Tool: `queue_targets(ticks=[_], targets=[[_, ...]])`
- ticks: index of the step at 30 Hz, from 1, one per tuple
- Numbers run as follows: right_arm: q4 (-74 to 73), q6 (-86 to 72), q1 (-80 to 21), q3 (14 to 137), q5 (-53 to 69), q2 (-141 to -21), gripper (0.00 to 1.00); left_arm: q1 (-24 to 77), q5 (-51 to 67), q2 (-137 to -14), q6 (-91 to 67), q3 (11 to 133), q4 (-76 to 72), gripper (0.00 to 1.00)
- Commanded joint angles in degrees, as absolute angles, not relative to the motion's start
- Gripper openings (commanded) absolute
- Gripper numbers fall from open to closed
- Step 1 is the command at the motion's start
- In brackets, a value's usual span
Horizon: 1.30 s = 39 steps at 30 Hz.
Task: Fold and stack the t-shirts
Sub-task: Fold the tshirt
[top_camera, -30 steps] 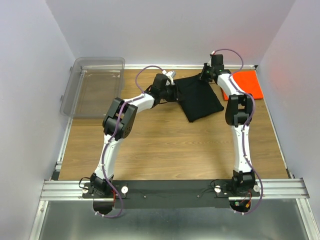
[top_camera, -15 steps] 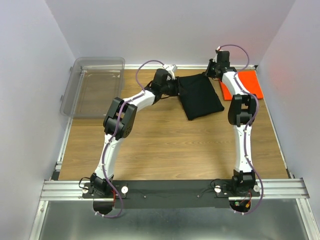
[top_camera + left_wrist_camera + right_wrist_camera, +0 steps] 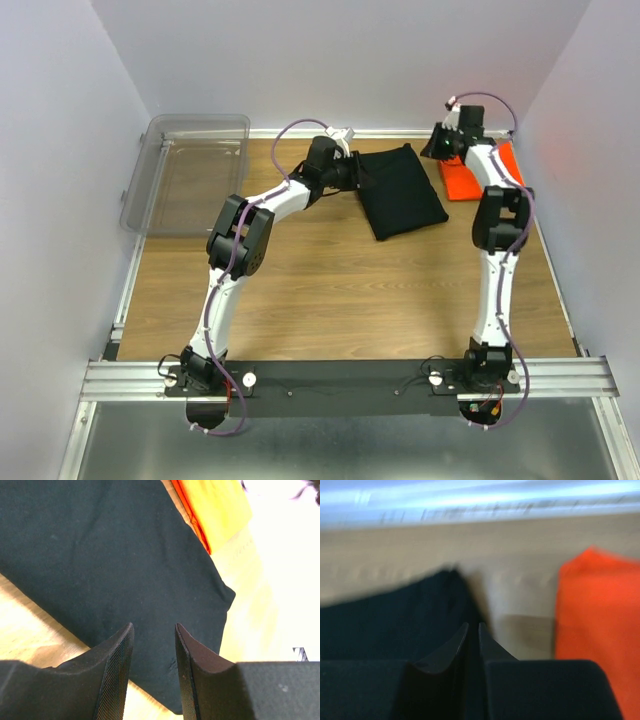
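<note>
The black t-shirt lies folded at the back middle of the table, and it fills the left wrist view. My left gripper hangs over its left edge, open, with nothing between its fingers. The orange t-shirt lies folded at the back right, partly hidden by my right arm, and also shows as orange cloth past the black one. My right gripper is above the gap between the two shirts. In the blurred right wrist view its jaws stand almost together over the black shirt's edge, with orange cloth to the right.
A clear plastic bin stands at the back left corner. Walls close the table in at the back and on both sides. Bare wooden tabletop stretches between the shirts and the arm bases.
My right gripper has come off the black shirt's back right corner and moved right toward the orange shirt. My left gripper rose slightly over the black shirt's edge. Neither shirt moved.
</note>
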State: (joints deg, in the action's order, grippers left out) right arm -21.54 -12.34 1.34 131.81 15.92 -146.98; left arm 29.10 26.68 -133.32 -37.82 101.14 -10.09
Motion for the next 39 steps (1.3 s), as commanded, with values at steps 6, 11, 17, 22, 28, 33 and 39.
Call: queue_targets(ticks=[6,11,17,22,28,33,39], targets=[[-22.9,12.5,2.6,91.5,51.5,-115.1,0.06,28.2,27.9,-137.5,-41.2,107.0,-13.6,0.46],[-23.5,10.8,4.6,81.4,47.3,-113.7,0.01,28.1,28.9,-142.8,-45.3,112.7,-13.5,0.46],[-23.5,6.9,10.3,82.7,47.0,-119.1,0.01,27.3,27.9,-147.4,-50.6,117.2,-13.9,0.46],[-23.8,6.5,14.7,83.0,46.9,-122.5,0.01,26.0,25.7,-150.5,-54.3,121.5,-13.5,0.46],[-25.0,8.3,16.0,82.1,48.0,-122.0,0.01,24.0,22.9,-151.3,-57.0,121.1,-12.0,0.46],[-26.5,11.2,16.1,82.0,48.8,-117.2,0.05,23.4,25.3,-150.4,-55.2,122.1,-15.6,0.47],[-26.5,8.9,14.9,89.2,59.5,-118.0,0.08,22.4,23.8,-148.2,-55.3,122.2,-15.8,0.47]])
